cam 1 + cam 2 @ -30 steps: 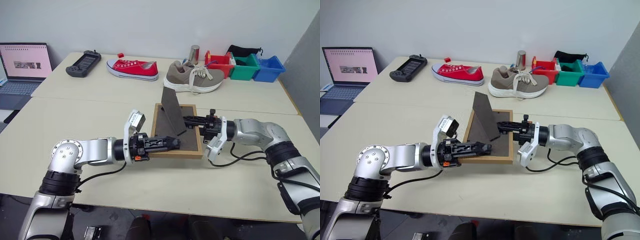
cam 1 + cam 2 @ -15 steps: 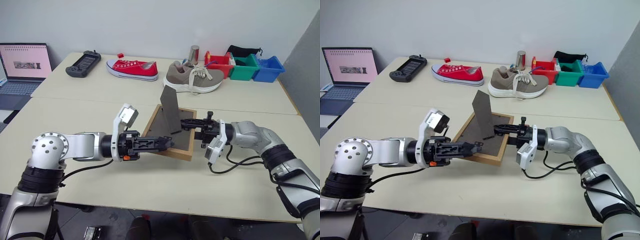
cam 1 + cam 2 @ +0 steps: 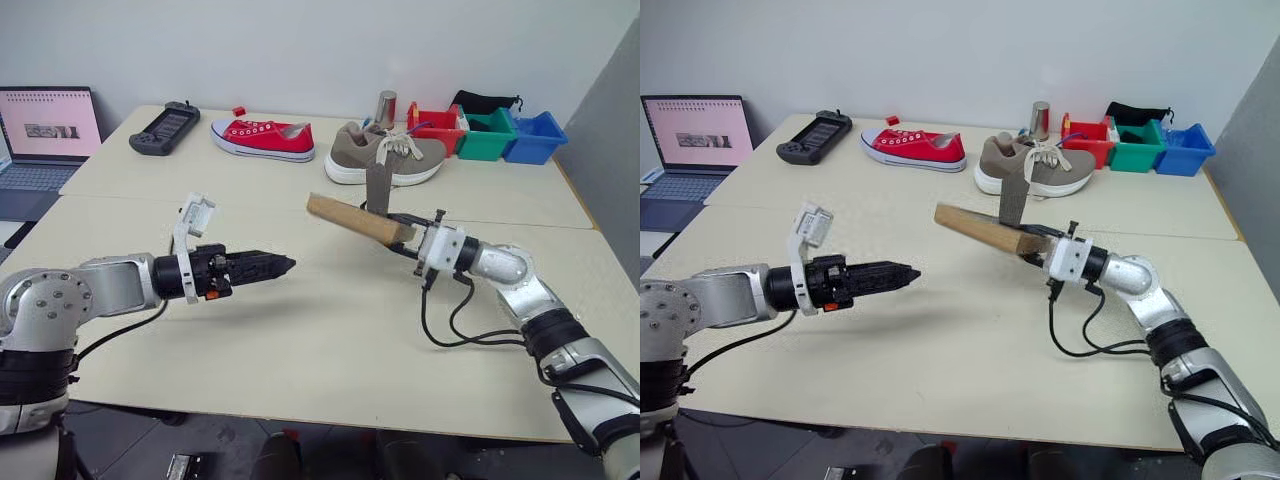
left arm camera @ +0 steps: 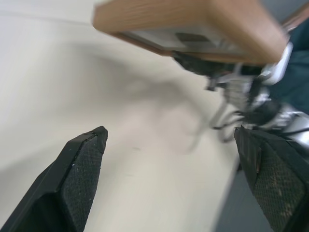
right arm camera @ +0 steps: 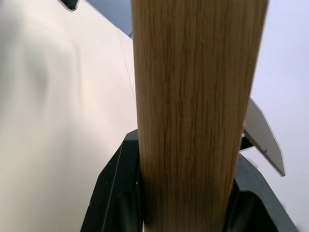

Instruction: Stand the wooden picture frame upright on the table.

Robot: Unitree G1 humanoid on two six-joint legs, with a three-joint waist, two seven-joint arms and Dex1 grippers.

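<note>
We see the wooden picture frame held in the air above the pale worktop, clear of its surface, edge-on to the head camera, with its grey easel stand sticking up from its back. Our right gripper has its fingers clamped on the frame's near end, one on each face. Our left gripper hovers over the worktop well apart from the frame, pointing toward it; its fingers are spread wide and hold nothing. A grey sneaker and a red sneaker lie farther back.
</note>
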